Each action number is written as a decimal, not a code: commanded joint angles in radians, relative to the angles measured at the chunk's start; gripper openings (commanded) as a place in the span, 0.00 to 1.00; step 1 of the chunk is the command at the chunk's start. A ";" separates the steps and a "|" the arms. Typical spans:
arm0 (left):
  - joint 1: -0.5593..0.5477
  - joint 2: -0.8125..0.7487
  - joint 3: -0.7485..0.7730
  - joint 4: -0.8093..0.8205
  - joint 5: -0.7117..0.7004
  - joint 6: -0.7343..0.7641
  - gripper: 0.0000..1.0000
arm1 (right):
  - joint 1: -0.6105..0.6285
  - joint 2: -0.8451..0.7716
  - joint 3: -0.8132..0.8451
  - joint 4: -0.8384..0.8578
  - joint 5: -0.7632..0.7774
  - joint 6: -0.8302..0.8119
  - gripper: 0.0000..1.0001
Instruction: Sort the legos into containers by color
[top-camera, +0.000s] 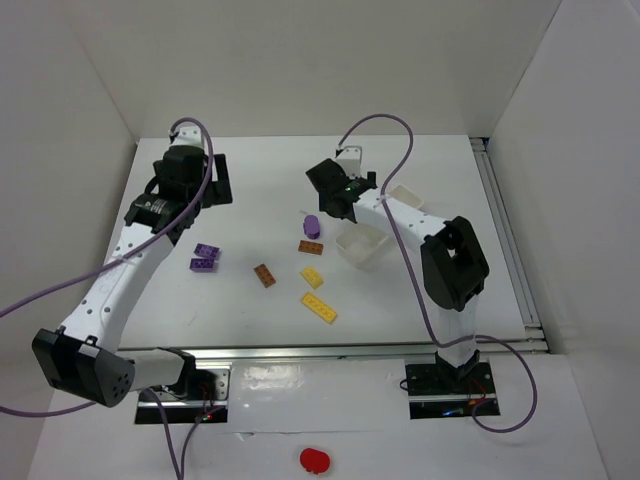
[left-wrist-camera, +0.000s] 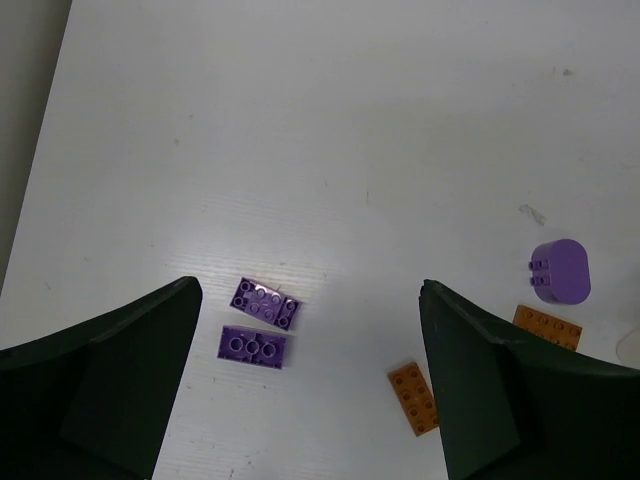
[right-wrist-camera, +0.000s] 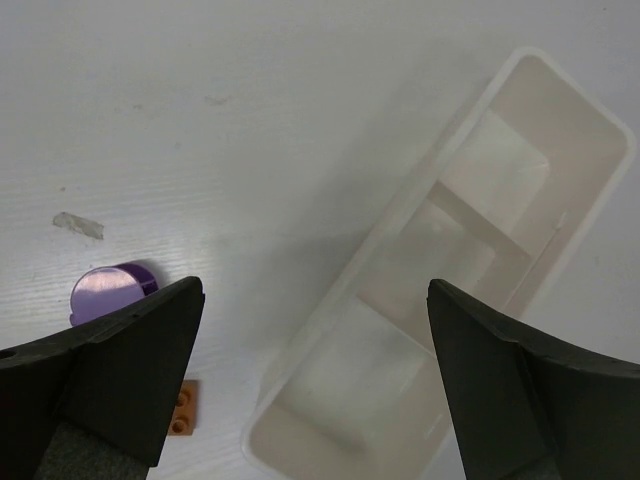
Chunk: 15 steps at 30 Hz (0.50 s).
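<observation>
My left pincer (left-wrist-camera: 310, 290) hangs with its jaws wide apart, holding nothing, above two purple studded plastic bricks (left-wrist-camera: 265, 303) that lie side by side on the white table (left-wrist-camera: 300, 120). My right pincer (right-wrist-camera: 316, 290), equally spread, hovers over the shallow white translucent tubs (right-wrist-camera: 500, 150). Flat yellow bricks (top-camera: 318, 307) lie loose near the tubs.

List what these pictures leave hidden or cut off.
Top view: the right arm crosses the white translucent plastic tray, hiding its middle.
Right wrist view: a finger of the right gripper covers most of a small orange studded brick and part of the rounded purple piece.
Left wrist view: a finger of the left gripper hides part of that same brick.
</observation>
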<state>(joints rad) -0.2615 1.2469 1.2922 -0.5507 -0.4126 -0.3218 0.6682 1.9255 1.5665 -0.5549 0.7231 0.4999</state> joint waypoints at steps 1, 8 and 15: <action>-0.002 0.043 0.085 -0.046 0.014 -0.004 1.00 | 0.020 0.024 0.055 -0.028 0.027 0.023 1.00; -0.002 0.075 0.098 -0.058 0.032 0.007 1.00 | 0.039 0.023 0.060 0.053 -0.039 -0.061 1.00; -0.002 0.106 0.122 -0.109 0.043 -0.022 1.00 | 0.039 -0.068 -0.114 0.308 -0.251 -0.156 1.00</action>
<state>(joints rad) -0.2615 1.3479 1.3647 -0.6373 -0.3786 -0.3218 0.6983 1.9240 1.4696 -0.3824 0.5625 0.3923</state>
